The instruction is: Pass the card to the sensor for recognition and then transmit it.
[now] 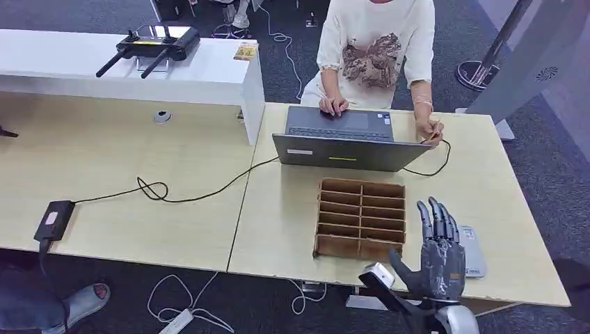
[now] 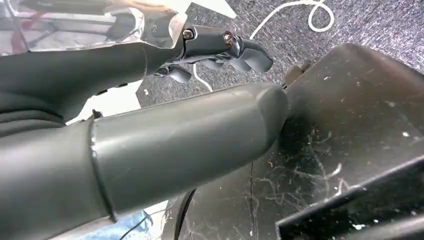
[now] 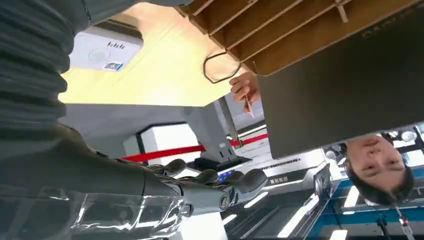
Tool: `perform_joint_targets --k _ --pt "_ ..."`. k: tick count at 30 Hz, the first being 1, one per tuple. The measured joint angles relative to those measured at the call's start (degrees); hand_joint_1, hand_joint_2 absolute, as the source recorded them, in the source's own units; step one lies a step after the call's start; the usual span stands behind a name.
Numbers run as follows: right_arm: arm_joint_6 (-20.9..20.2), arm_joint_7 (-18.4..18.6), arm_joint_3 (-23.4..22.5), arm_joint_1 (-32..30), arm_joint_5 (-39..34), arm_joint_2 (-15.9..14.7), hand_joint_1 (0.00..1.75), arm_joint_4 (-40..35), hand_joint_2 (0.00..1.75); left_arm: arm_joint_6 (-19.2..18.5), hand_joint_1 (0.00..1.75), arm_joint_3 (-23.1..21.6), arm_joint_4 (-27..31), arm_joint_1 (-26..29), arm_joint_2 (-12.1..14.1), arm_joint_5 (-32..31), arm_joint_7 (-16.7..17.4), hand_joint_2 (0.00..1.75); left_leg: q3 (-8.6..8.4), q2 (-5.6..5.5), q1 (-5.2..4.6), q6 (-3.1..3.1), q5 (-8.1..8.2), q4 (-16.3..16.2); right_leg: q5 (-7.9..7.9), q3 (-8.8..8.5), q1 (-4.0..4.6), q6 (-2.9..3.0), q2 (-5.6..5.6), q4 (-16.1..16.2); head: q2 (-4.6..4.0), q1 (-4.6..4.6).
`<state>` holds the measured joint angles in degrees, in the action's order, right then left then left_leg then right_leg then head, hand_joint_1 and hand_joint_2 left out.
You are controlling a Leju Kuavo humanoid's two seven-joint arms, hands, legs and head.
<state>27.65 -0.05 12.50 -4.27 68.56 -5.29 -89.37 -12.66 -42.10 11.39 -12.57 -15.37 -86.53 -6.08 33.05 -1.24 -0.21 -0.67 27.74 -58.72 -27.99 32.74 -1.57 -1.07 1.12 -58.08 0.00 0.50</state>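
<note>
- Hovering empty, fingers spread: one right hand beside one wooden divider tray.
- One sensor, half hidden behind it.
- Left hand: grasp unclear.
- One laptop, person typing.

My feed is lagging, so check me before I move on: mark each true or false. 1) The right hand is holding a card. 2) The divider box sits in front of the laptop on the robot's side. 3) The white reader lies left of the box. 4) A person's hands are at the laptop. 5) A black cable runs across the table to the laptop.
1) False. The right hand is raised with fingers spread and holds nothing.
2) True. The box sits just before the laptop.
3) False. The reader lies right of the box, partly behind the hand.
4) True. The person has both hands there.
5) True. The cable crosses the table.
</note>
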Motion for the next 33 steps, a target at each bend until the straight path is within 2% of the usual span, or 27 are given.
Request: perform_joint_targets --k 5,14,21,26,33 --pt "-1.03 1.88 1.12 1.82 4.03 0.61 0.00 1.84 1.75 0.07 0.00 -1.01 0.02 -0.26 0.00 -0.11 -0.57 0.00 0.01 0.00 0.08 0.01 -0.01 0.00 0.01 0.00 0.07 0.02 0.00 0.00 0.00 0.00" --pt "-1.71 2.54 2.67 4.69 4.40 0.75 0.00 5.40 1.75 0.15 0.00 -2.58 0.02 -0.69 0.00 -0.04 -0.24 0.00 0.01 0.01 0.13 0.03 -0.02 0.00 0.04 0.00 0.11 0.06 -0.01 0.00 0.00 0.00" --pt "-2.25 5.47 2.89 6.33 5.34 0.75 0.00 7.54 1.75 0.48 0.00 -2.91 0.02 -0.76 0.00 -0.11 -0.15 0.00 0.01 0.01 0.13 0.03 -0.02 0.00 0.04 0.00 0.12 0.06 -0.01 0.00 0.00 0.00" --pt "-4.33 7.63 2.86 6.39 6.65 0.75 0.00 7.78 1.75 0.48 0.00 -3.06 0.02 -0.81 0.00 -0.11 -0.26 0.00 0.01 0.01 0.13 0.03 -0.02 0.00 0.04 0.01 0.12 0.06 -0.01 0.01 0.00 0.00" --pt "-6.56 8.18 2.29 5.79 7.66 0.79 0.00 7.17 1.75 0.33 0.00 -3.08 0.02 -0.81 0.00 -0.11 -0.26 0.00 0.01 0.01 0.13 0.03 -0.02 0.00 0.04 0.03 0.12 0.06 -0.01 0.01 0.00 0.00"
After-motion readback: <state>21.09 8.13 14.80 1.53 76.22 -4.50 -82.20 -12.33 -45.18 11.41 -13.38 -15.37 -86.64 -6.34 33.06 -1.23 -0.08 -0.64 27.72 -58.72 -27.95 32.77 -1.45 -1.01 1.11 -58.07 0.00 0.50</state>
